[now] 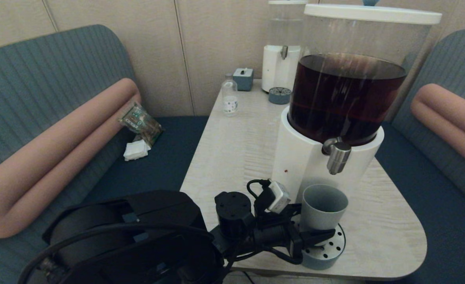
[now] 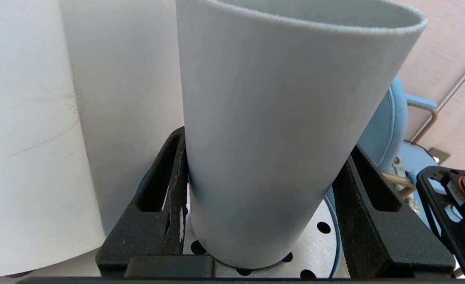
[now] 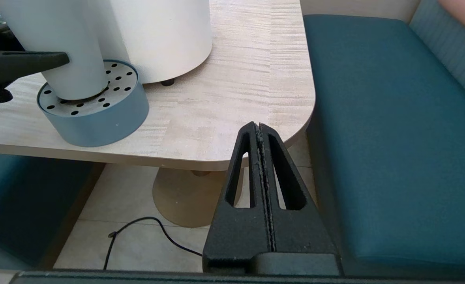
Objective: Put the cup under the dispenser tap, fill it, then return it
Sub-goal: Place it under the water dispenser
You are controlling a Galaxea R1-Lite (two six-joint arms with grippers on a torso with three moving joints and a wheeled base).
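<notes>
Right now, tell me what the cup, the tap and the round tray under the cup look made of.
The cup, with the left end effector around its base: matte grey-blue, opaque, no glare; probably plastic, possibly ceramic. The dispenser tap: brushed metal, likely steel, with soft streaked highlights. The drip tray: matte blue-grey sides and a pale perforated top; material unclear, plastic or coated metal.
</notes>
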